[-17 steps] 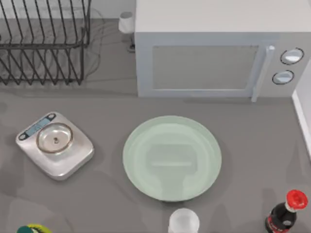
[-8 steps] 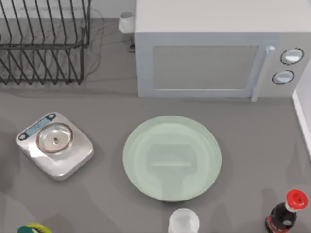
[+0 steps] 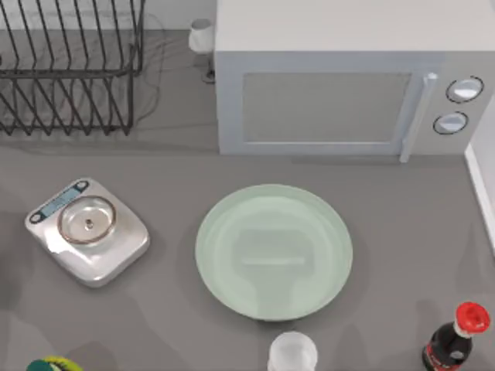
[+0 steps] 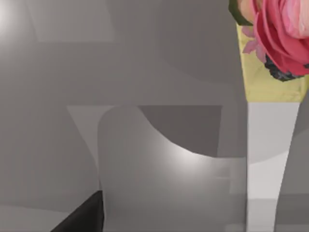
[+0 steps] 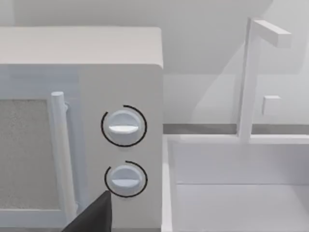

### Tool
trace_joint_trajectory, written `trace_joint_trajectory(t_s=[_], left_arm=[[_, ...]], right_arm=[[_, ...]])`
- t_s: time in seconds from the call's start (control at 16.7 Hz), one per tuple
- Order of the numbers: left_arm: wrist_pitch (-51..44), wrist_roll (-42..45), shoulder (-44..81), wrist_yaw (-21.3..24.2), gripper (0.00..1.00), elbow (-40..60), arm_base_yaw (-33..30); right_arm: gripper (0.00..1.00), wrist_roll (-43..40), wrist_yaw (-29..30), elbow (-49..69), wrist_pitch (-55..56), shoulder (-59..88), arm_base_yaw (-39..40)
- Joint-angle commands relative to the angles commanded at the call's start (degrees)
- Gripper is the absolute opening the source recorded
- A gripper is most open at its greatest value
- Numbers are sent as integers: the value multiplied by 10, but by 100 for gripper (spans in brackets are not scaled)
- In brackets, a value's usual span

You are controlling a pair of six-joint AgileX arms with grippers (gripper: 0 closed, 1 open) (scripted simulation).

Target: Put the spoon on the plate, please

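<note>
The pale-green plate point(image 3: 274, 251) lies bare in the middle of the table, in front of the microwave. A pale white goblet stands at the back, in the gap between the dish rack and the microwave, its thin stem below the cup. Neither arm reaches into the top view. A dark fingertip point(image 4: 82, 218) of my left gripper shows at the edge of the left wrist view, over grey table. In the right wrist view a dark fingertip point(image 5: 94, 215) of my right gripper shows in front of the microwave's knobs.
A white microwave point(image 3: 340, 85) stands at the back, a black wire dish rack point(image 3: 69, 69) at the back left. A silver scale point(image 3: 87, 230) sits left of the plate. Along the front edge are a white round object point(image 3: 292, 354), a red-capped dark bottle point(image 3: 452, 340) and a yellow-green item point(image 3: 50, 364).
No object has moved. Only the faint shadows on the left part of the table have shifted a little.
</note>
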Motion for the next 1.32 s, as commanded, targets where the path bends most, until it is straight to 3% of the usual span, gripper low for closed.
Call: trace_joint_trajectory(t_s=[0.66, 1.32], left_arm=[[0, 0, 0, 0, 2, 0, 0], [-38, -3, -36, 11, 0, 19, 0]], right_arm=[[100, 0, 0, 0, 0, 0, 0], [100, 0, 0, 0, 0, 0, 0]])
